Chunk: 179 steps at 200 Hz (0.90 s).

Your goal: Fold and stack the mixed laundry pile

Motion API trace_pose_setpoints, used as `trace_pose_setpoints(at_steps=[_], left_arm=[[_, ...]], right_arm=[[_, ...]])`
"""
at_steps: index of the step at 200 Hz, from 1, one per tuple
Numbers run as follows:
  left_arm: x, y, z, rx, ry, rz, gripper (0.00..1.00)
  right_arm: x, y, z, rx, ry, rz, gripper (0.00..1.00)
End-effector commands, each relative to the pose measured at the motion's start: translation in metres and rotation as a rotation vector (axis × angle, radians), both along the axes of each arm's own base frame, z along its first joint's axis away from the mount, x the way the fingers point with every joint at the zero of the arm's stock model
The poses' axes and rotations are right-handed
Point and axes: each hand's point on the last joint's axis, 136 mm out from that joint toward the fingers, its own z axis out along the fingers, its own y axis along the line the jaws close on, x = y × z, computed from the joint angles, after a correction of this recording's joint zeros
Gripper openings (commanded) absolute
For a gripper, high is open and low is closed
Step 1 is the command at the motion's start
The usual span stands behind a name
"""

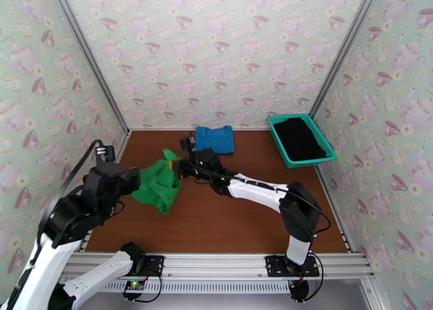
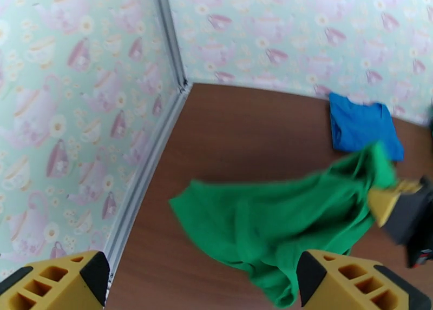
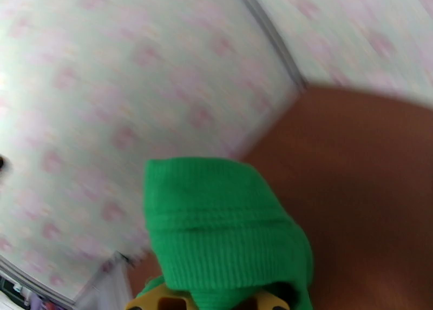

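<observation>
The bright green garment (image 1: 157,185) hangs lifted above the left part of the table, bunched and drooping. My right gripper (image 1: 176,165) is shut on its upper right edge; in the right wrist view the ribbed green cloth (image 3: 216,224) rises out of that gripper (image 3: 205,304). My left gripper (image 1: 135,179) stands open at the garment's left side. In the left wrist view the green cloth (image 2: 270,219) hangs just beyond the yellow fingertips (image 2: 352,281). The blue shirt (image 1: 215,139) lies folded by the back wall. The black garment (image 1: 297,138) lies in the basket.
A teal lattice basket (image 1: 276,139) stands at the back right of the brown table (image 1: 227,219). Patterned walls close in the left, back and right sides. The metal rail carrying both arm bases runs along the near edge.
</observation>
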Motion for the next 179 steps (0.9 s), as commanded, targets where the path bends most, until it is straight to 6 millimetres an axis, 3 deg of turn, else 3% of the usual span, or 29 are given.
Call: trace_pose_setpoints(at_steps=[1,10,24,39,58,104,136,154,179], left_arm=[[0.011,-0.024,-0.018,-0.065,0.056,-0.079,0.96],[0.013,-0.031,-0.027,-0.084,0.083,-0.096,0.96],[0.015,-0.039,-0.039,-0.105,0.121,-0.109,0.96],[0.016,-0.044,-0.052,-0.122,0.156,-0.112,0.96],[0.017,-0.046,-0.068,-0.137,0.198,-0.092,0.96],[0.019,-0.036,-0.102,-0.206,0.273,-0.015,0.96],[0.029,-0.027,-0.103,-0.298,0.255,0.015,0.95],[0.035,-0.026,-0.101,-0.339,0.247,0.014,0.95],[0.04,-0.025,-0.102,-0.379,0.24,0.01,0.95]], right_arm=[[0.007,-0.065,-0.065,0.029,0.122,-0.124,0.25],[0.003,-0.098,-0.086,0.046,0.164,-0.187,0.37],[-0.004,-0.141,-0.097,0.055,0.179,-0.273,0.5],[-0.012,-0.163,-0.099,-0.009,0.18,-0.294,0.57],[-0.024,-0.158,-0.084,-0.174,0.124,-0.186,0.58],[-0.044,-0.142,-0.041,-0.612,-0.21,0.143,0.64],[-0.067,-0.134,-0.043,-0.829,-0.521,0.539,0.71],[-0.065,-0.131,-0.044,-0.932,-0.691,0.744,0.74],[-0.062,-0.108,-0.039,-0.925,-0.805,0.957,0.74]])
